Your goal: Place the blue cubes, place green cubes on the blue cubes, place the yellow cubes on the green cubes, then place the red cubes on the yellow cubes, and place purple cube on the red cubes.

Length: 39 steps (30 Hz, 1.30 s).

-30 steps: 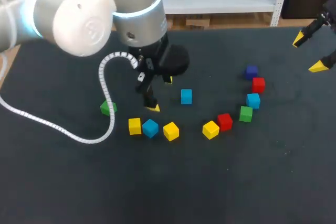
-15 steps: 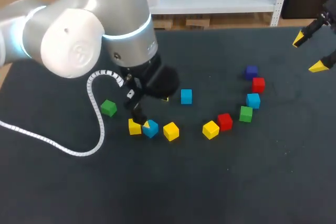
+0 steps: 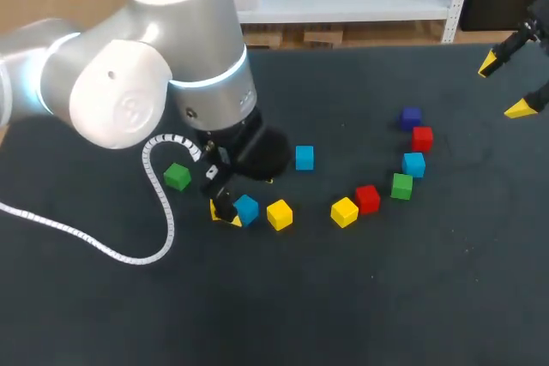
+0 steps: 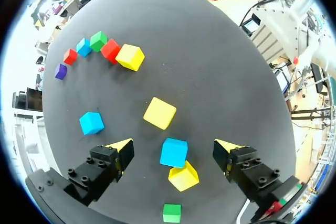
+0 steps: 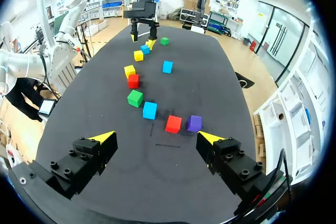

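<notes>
Black worktop (image 3: 283,315) carries eleven small cubes, and none of them is stacked. Closest to the front edge, in the left half, there is a short row: a yellow cube (image 4: 183,176), a blue cube (image 4: 174,152) right against it, and a second yellow cube (image 3: 279,214) just beside the blue one. The left gripper (image 4: 174,148) is low over this row with its fingers spread wide. The blue cube and the first yellow cube lie between the fingers, and neither finger touches them. More to the right, a third yellow cube (image 3: 345,211) and a red cube (image 3: 367,198) stand against each other. A green cube (image 3: 401,185) is near them, a little farther from the front edge. A second green cube (image 3: 177,177) sits alone toward the left edge. Farther back, a second blue cube (image 3: 413,164) is just behind the green cube on the right, and a third blue cube (image 3: 304,157) stands alone near the middle of the worktop. Behind these come a second red cube (image 3: 421,137) and then the purple cube (image 3: 411,117), close together. The right gripper (image 3: 503,86) hangs above the far right part of the worktop with its fingers apart, holding nothing, well apart from all the cubes.
</notes>
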Motion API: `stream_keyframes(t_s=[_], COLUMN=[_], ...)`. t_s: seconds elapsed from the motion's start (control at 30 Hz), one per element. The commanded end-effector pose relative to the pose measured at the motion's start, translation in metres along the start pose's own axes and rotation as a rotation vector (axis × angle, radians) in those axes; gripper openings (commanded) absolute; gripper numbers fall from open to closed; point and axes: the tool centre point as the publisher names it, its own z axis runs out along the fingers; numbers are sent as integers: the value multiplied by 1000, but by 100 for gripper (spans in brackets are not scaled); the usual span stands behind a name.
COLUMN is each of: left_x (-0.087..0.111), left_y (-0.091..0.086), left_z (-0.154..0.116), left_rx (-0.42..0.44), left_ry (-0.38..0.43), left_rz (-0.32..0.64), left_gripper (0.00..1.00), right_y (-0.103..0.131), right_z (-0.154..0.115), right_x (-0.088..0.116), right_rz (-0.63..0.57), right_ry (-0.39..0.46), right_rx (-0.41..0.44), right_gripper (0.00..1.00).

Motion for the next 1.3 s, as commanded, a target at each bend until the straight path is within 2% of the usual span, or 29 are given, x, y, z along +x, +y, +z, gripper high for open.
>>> stream_keyframes(t_s=[0.03, 0.2, 0.27, 0.6, 1.0, 1.07, 1.13, 1.17, 1.3], left_x=[1, 3, 4, 14, 38, 40, 42, 42, 42], left_y=[2, 2, 3, 6, 11, 11, 12, 12, 12], left_z=[7, 15, 18, 30, 34, 35, 35, 35, 34], left_rx=[1, 4, 6, 15, 8, 7, 6, 6, 6], left_ry=[-3, -1, -1, 11, 31, 32, 34, 35, 36], left_rz=[1, 6, 7, 0, -30, -32, -32, -31, -24], left_gripper=[99, 92, 80, 76, 71, 69, 58, 56, 55], right_y=[0, 0, 0, 0, 0, 0, 0, 0, 0], right_z=[0, 0, 0, 0, 0, 0, 0, 0, 0], right_x=[0, 0, 0, 0, 0, 0, 0, 0, 0], right_rz=[-1, -1, -1, -1, -1, -1, -1, -1, -1], right_ry=[-2, -2, -2, -2, -2, -2, -2, -2, -2], right_rx=[-1, -1, -1, -1, -1, -1, -1, -1, -1], right_gripper=[100, 100, 100, 100, 100, 100, 100, 100, 100])
